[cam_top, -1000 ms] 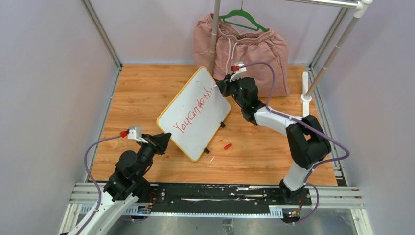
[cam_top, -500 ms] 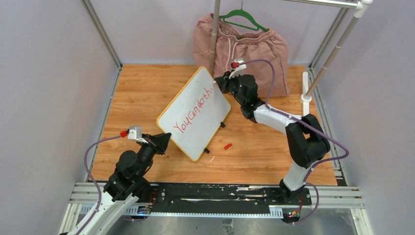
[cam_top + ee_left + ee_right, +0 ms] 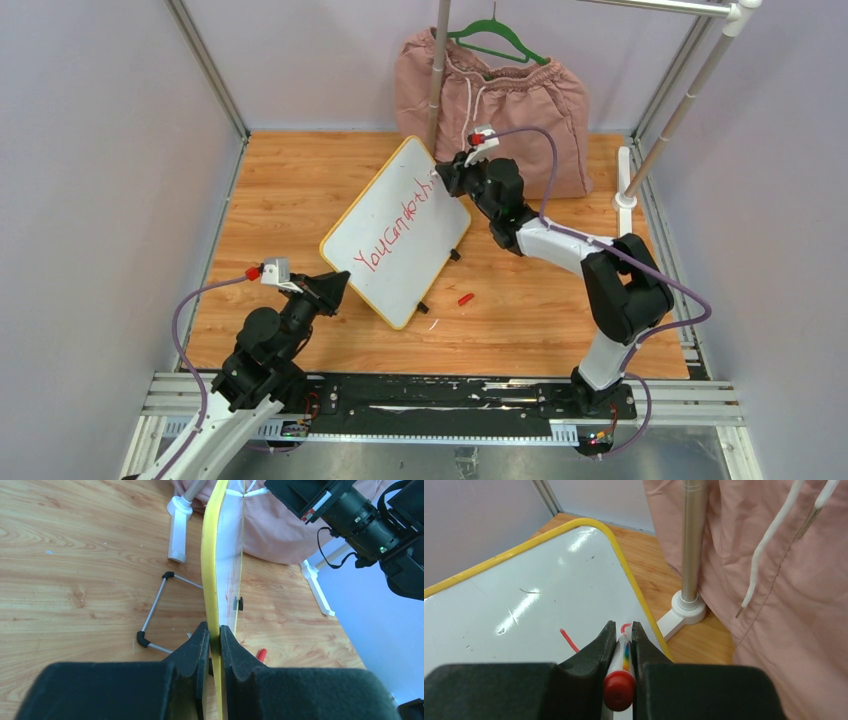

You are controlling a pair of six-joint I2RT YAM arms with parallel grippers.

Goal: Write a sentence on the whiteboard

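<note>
While your left gripper (image 3: 214, 632) is pinching the yellow rim at the near corner of the whiteboard (image 3: 400, 255), you are holding the board tilted up off the wooden table (image 3: 280, 190). At the whiteboard's far corner, your right gripper (image 3: 623, 626) is squeezing a marker (image 3: 619, 687), its tip resting by the end of the sentence (image 3: 395, 225). A small red piece (image 3: 465, 298) is lying just beside the whiteboard's right edge.

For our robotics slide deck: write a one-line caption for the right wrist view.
Right gripper pinches a red-ended marker, tip against the whiteboard near its yellow-rimmed corner.
</note>
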